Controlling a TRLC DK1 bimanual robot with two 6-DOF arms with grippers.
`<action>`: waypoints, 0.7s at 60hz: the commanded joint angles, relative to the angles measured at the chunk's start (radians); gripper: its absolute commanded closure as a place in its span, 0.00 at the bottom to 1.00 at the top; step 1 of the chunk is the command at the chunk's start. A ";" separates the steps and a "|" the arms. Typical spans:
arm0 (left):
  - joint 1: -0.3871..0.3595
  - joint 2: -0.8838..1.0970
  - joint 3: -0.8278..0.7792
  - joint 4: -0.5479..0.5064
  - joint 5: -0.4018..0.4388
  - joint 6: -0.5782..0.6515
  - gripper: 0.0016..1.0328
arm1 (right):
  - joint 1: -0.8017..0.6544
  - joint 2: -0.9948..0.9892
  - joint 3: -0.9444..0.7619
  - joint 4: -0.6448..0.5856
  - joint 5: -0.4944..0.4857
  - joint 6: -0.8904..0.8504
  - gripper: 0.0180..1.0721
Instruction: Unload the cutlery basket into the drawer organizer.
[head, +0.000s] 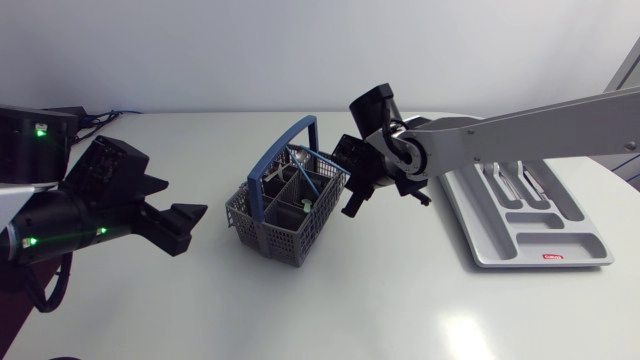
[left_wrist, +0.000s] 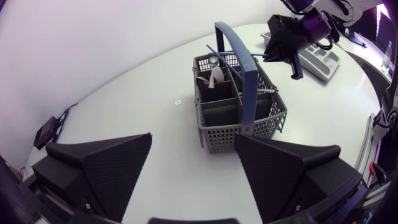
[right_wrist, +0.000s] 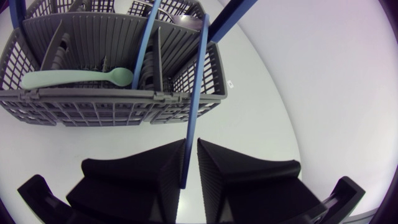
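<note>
The grey cutlery basket (head: 285, 215) with a blue carry handle (head: 290, 150) stands mid-table. My right gripper (head: 352, 198) is at its right rim, tilted down. In the right wrist view its fingers (right_wrist: 143, 177) are on both sides of, but not yet closed on, a thin blue utensil handle (right_wrist: 198, 81) that leans out of the basket (right_wrist: 93, 102). A second blue handle (right_wrist: 146, 43) and a pale green spoon (right_wrist: 74, 78) stay inside. My left gripper (left_wrist: 196, 180) hangs open, short of the basket (left_wrist: 239, 109) on its left, with nothing between its fingers.
The grey drawer organizer (head: 545, 240) lies at the right, behind my right arm, with a few pieces of cutlery (head: 530, 185) in its far slots. Bare white tabletop spreads in front of the basket and both grippers.
</note>
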 joint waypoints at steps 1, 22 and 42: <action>-0.008 0.005 0.026 0.016 0.000 0.023 0.09 | 0.011 -0.033 -0.002 0.009 0.005 -0.034 0.89; -0.014 -0.011 0.020 0.023 0.000 0.057 0.09 | 0.042 -0.137 -0.020 -0.020 0.000 -0.058 0.95; -0.113 -0.012 0.071 0.039 -0.020 0.220 0.09 | 0.030 -0.375 -0.212 -0.066 0.002 -0.084 0.95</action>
